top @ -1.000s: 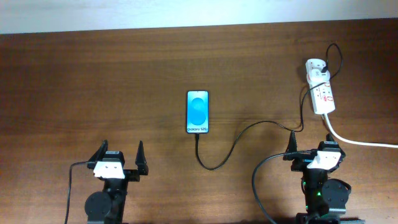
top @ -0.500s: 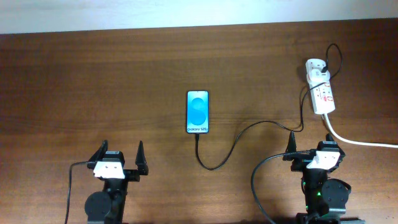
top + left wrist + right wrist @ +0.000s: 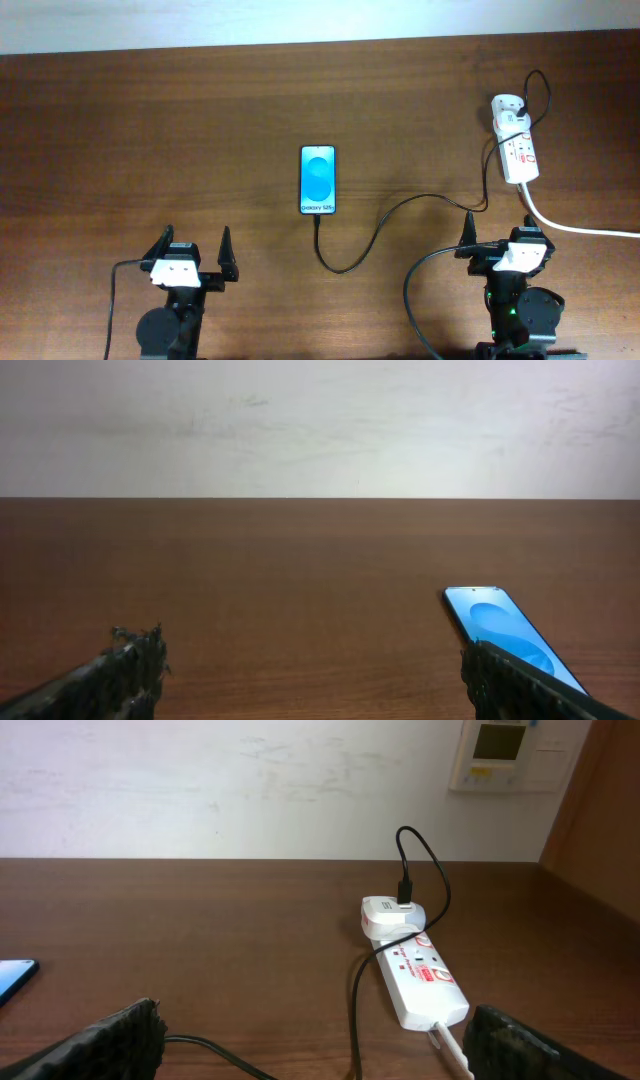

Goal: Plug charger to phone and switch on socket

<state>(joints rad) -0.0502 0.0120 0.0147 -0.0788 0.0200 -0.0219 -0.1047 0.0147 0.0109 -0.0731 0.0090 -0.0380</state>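
The phone (image 3: 318, 179) lies flat mid-table, its blue screen lit; it also shows in the left wrist view (image 3: 510, 635). The thin black charger cable (image 3: 385, 218) runs from the phone's near end, where its tip meets the phone, in a loop across the table to the white adapter (image 3: 507, 108) on the white socket strip (image 3: 518, 152). The strip also shows in the right wrist view (image 3: 420, 978). My left gripper (image 3: 196, 248) is open and empty near the front edge, left of the phone. My right gripper (image 3: 498, 232) is open and empty, just in front of the strip.
The strip's thick white cord (image 3: 580, 226) runs off the right edge of the table. A white wall and a wall-mounted control panel (image 3: 510, 755) stand behind the table's far edge. Bare wood table (image 3: 150, 140) spans the left side.
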